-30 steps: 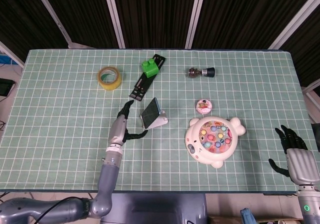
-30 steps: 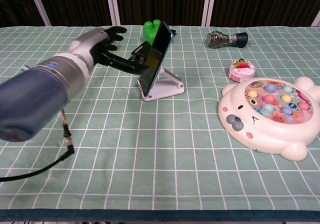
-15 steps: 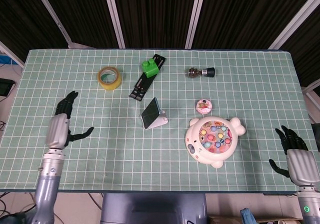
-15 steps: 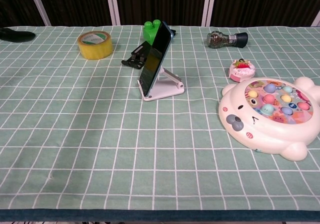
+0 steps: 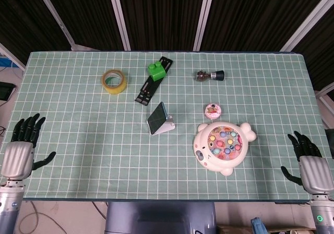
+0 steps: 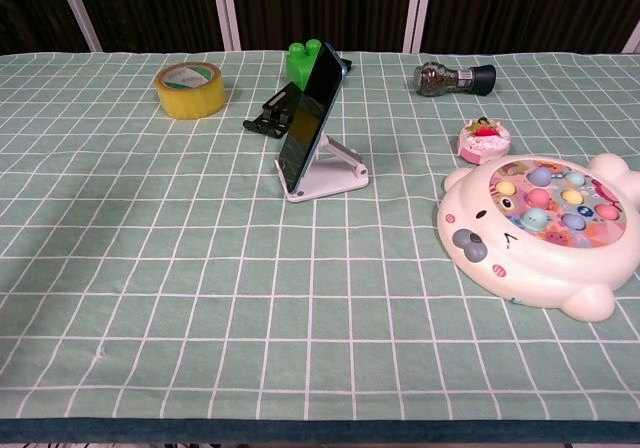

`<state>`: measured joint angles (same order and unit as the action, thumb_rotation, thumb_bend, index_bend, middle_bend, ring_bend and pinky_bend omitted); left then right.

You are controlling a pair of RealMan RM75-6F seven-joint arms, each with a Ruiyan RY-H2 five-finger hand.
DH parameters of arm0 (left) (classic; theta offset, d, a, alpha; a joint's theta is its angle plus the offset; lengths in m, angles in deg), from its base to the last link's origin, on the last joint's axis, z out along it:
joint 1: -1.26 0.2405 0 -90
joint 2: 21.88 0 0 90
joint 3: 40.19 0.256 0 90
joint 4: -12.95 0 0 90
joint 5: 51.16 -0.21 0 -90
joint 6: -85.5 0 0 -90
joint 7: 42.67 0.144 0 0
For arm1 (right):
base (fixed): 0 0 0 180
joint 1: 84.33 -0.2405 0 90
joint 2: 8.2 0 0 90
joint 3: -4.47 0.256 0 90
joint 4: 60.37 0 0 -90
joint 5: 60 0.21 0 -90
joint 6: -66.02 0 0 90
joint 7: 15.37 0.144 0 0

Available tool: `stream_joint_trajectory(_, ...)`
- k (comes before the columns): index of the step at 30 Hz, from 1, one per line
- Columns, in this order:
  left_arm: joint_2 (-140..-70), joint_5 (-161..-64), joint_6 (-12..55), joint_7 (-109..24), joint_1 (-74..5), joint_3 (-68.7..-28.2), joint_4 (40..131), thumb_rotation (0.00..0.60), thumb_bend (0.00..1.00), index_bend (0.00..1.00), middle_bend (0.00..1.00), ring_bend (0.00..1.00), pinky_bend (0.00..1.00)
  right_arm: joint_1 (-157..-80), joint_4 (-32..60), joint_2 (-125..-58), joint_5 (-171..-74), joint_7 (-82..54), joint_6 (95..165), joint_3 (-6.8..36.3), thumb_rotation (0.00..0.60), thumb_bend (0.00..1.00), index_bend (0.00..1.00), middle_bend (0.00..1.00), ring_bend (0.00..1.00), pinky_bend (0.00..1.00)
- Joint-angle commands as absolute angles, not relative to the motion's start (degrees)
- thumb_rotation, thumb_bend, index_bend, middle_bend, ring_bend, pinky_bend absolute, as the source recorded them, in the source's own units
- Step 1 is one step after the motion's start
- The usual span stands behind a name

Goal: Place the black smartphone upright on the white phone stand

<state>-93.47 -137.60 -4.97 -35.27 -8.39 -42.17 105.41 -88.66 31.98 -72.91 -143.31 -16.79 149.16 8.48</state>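
Note:
The black smartphone (image 5: 156,117) (image 6: 308,118) stands upright, leaning back on the white phone stand (image 5: 167,127) (image 6: 332,175) near the middle of the table. My left hand (image 5: 20,148) hovers at the table's front left corner, fingers spread, holding nothing, far from the phone. At the front right corner my right hand (image 5: 308,163) is likewise spread and empty. Neither hand shows in the chest view.
A yellow tape roll (image 5: 114,81) lies at the back left. A black strip with a green block (image 5: 156,70) lies behind the stand. A small dark bottle (image 5: 209,76), a pink round toy (image 5: 212,110) and a white fishing-game toy (image 5: 223,146) sit to the right.
My left hand has let go of the phone and drawn back from beside it to the front left corner. The phone stays on the stand. The right hand has barely moved.

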Motion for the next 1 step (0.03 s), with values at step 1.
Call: stream_joint_trajectory(1, -93.5, -137.87, -5.56, -34.69, -6.48, -40.55, 102.78, 0.6, 0.13, 0.0, 0.0, 0.0, 0.0, -88.65, 32.02, -72.92, -143.34, -16.92, 149.22, 8.47, 0.6, 0.34, 0.09, 0.0, 0.0, 0.15)
